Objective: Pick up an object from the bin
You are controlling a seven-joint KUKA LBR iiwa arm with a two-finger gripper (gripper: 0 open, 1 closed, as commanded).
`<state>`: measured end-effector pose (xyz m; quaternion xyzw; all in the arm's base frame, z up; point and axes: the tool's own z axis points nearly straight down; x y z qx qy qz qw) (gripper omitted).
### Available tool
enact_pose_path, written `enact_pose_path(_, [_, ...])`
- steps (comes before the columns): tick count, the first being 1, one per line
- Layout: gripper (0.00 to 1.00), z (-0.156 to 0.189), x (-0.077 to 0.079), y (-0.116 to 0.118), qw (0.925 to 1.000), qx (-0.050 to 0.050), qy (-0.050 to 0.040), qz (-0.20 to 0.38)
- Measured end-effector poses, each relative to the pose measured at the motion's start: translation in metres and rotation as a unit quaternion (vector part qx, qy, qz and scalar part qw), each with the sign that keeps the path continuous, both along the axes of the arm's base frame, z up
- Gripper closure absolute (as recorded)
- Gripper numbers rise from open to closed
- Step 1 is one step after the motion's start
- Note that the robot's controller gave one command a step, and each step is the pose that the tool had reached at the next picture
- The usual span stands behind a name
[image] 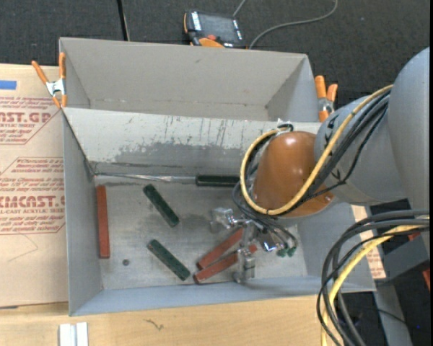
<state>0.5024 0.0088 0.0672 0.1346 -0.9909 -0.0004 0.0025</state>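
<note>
Your gripper [239,245] hangs over two reddish-brown bars [213,258] at the lower right of the grey bin [187,78]. You cannot tell how wide it stands.

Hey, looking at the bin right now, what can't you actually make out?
All in the camera view:
1. The right part of the bin floor is hidden under the arm's orange cover.
2. The reddish-brown bars run under the end effector, which covers their upper ends. Contact is unclear.
3. The dark speck on the floor is too small to identify.
</note>
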Motion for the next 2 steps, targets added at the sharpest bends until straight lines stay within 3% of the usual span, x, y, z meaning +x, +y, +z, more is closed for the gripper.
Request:
enact_pose_path(1, [1.0,0.003,0.001,0.0,1.0,0.0,-0.0019,-0.001])
enact_pose_path(2, [1.0,0.213,-0.008,-0.002,0.9998,0.0,-0.0074,0.02])
